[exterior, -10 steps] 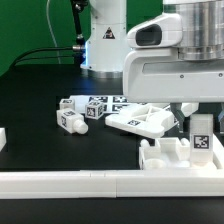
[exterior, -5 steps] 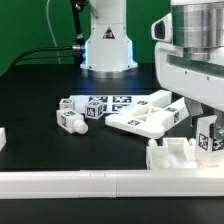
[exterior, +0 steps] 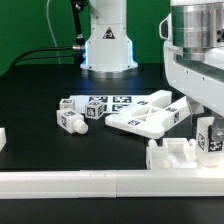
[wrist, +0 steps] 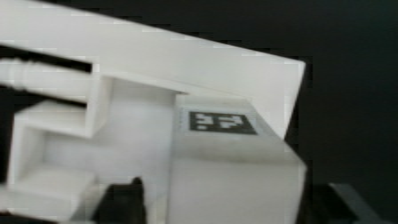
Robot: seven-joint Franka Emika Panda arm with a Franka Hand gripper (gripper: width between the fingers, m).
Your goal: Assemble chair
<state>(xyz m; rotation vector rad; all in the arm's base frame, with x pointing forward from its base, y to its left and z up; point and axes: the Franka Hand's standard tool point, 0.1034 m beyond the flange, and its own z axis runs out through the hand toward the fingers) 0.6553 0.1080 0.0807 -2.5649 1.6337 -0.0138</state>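
The gripper has its fingers apart, straddling a tagged white chair block at the near side, on the exterior view's right. A thin gap shows beside one finger, so nothing is clamped. The block rises from a chunky chair slab that lies just behind the long white rail. The arm's bulky hand hides whatever lies beyond. Toward the exterior view's left, well apart, lie more chair parts: heaped slabs, tagged blocks and a pegged leg.
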